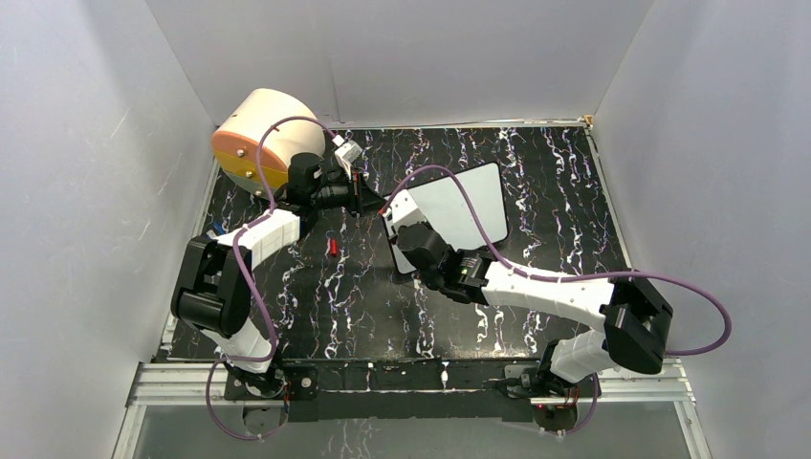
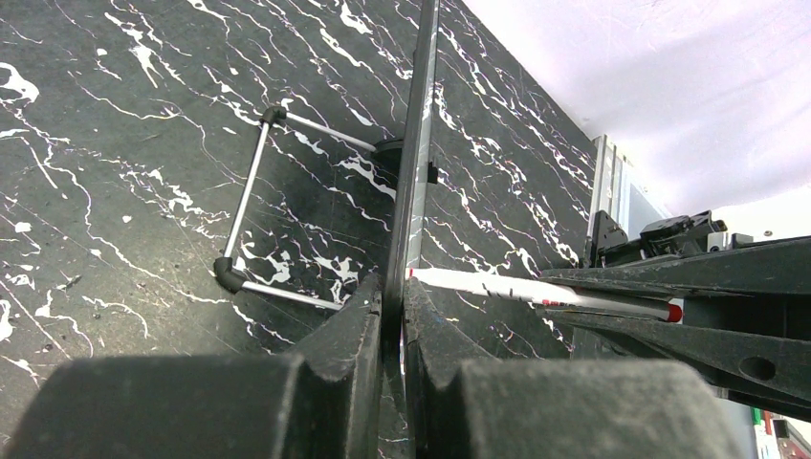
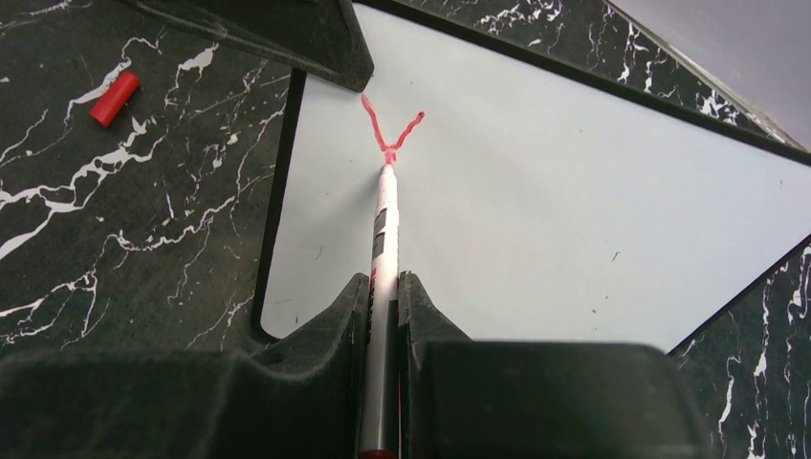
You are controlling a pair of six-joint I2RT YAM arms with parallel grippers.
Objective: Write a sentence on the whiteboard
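The whiteboard [image 1: 461, 203] stands tilted on the black marbled table; in the right wrist view its white face [image 3: 574, 191] fills the middle. My left gripper [image 2: 394, 287] is shut on the board's thin dark edge [image 2: 413, 143] at its left side [image 1: 368, 203]. My right gripper [image 3: 383, 282] is shut on a white marker [image 3: 384, 229] whose red tip touches the board. The sentence is only a red V-shaped stroke [image 3: 390, 129] near the board's upper left corner. The marker also shows in the left wrist view [image 2: 516, 287], pressed to the board.
A red marker cap [image 1: 332, 247] lies on the table left of the board, also in the right wrist view [image 3: 115, 98]. A beige drum [image 1: 258, 134] lies at the back left. The board's wire stand [image 2: 244, 210] rests behind it. Grey walls enclose the table.
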